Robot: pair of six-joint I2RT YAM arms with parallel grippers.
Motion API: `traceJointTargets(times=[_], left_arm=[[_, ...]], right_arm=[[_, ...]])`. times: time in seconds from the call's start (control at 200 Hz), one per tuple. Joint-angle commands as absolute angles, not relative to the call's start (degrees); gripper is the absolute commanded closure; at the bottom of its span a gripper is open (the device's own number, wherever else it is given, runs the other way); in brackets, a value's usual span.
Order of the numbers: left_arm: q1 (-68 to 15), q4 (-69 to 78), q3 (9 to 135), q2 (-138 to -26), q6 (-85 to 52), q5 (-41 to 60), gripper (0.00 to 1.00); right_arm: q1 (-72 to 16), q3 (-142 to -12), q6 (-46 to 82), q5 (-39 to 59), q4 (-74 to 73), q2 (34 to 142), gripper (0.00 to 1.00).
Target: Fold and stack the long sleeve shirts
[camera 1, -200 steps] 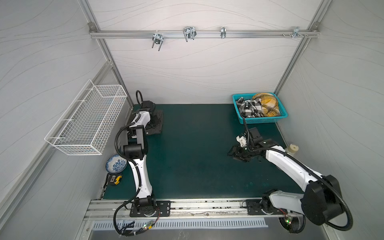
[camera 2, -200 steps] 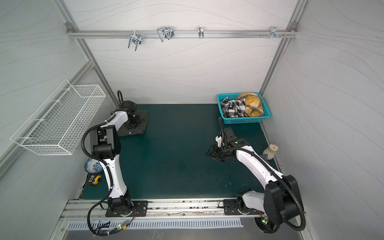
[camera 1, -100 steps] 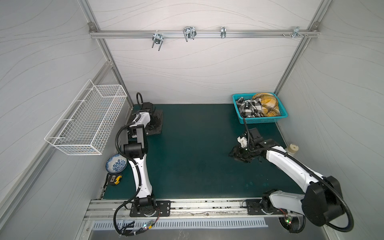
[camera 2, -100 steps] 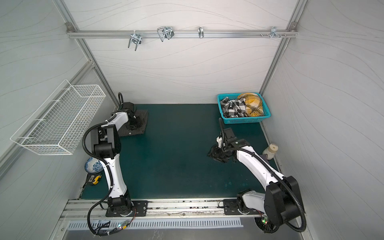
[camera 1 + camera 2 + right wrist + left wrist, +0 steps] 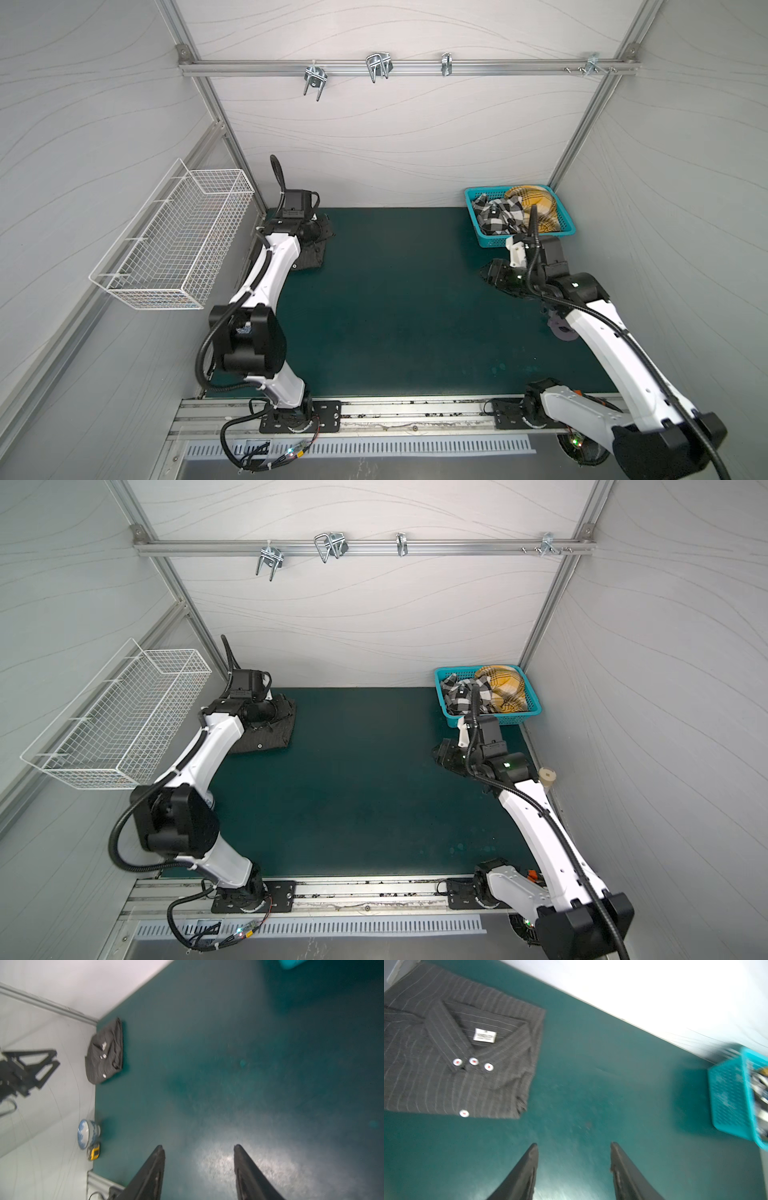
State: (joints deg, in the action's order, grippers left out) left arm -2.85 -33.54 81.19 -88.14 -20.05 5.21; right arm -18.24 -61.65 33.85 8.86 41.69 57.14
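Observation:
A dark charcoal pinstriped shirt [image 5: 452,1059] lies folded, collar and pale buttons up, in the mat's back left corner [image 5: 309,255] [image 5: 270,733] [image 5: 105,1053]. My left gripper [image 5: 573,1144] hovers open just beside it, over bare mat, with nothing between its fingers. A black-and-white checked shirt [image 5: 496,214] [image 5: 461,692] and a mustard-yellow plaid shirt [image 5: 536,203] [image 5: 505,685] lie crumpled in a teal basket [image 5: 523,241] [image 5: 498,720] at the back right. My right gripper [image 5: 198,1146] [image 5: 488,274] is open and empty above the mat in front of that basket.
A white wire basket [image 5: 174,245] hangs on the left wall. A blue-and-white bowl [image 5: 85,1133] and a yellow tape measure [image 5: 94,1151] sit off the mat's left edge. A cream spool [image 5: 547,777] stands by the right wall. Metal hooks [image 5: 376,68] hang from the rear rail.
The left gripper has opened beside the folded grey shirt. The right gripper's jaws have spread wider. Both arms have clearly shifted.

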Motion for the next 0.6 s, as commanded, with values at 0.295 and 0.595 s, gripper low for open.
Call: traceJointTargets(times=[0.295, 0.595], left_arm=[[-5.0, -15.9, 49.9, -61.7, -14.4, -9.9, 0.39], [-4.6, -5.4, 35.6, -65.6, -14.9, -20.4, 0.19]], right_arm=[[-16.5, -45.6, 28.5, -15.1, 29.2, 46.3, 0.01], [-11.2, -37.6, 24.2, -32.8, 20.9, 50.0, 0.01]])
